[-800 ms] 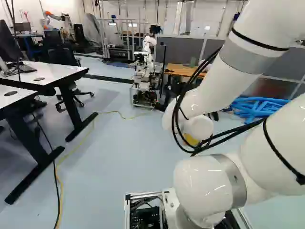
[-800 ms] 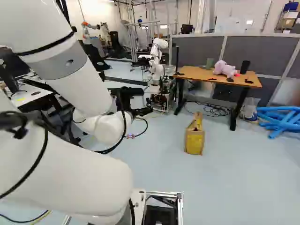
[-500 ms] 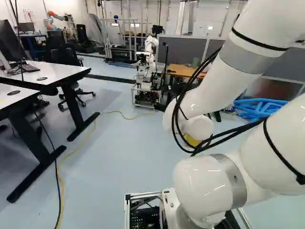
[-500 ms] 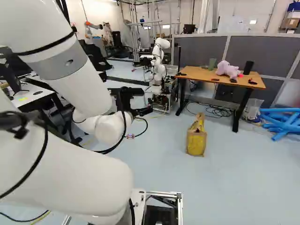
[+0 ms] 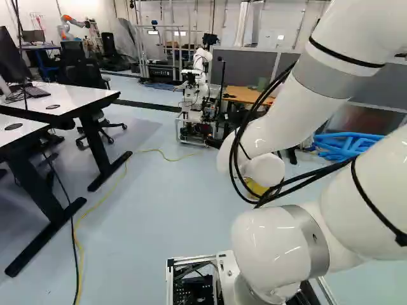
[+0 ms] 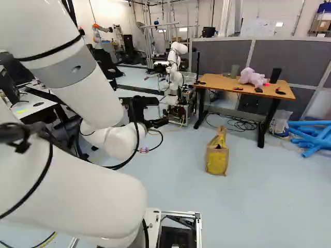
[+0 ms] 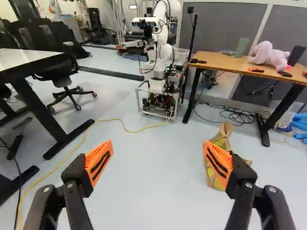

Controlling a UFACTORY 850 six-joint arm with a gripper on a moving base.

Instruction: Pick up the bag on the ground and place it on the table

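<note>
In the right base view, full sight of the boxy yellow-and-tan bag (image 6: 217,160) on the pale blue floor (image 6: 264,206), before the wood-topped bench (image 6: 223,81); in the left base view, only a yellow patch behind the white arm (image 5: 280,124). Slight base movement since the earlier frame. Wide-open black tool (image 6: 162,111), orange pads (image 7: 99,163) well apart; in the wrist view, bag partly hidden by one.
</note>
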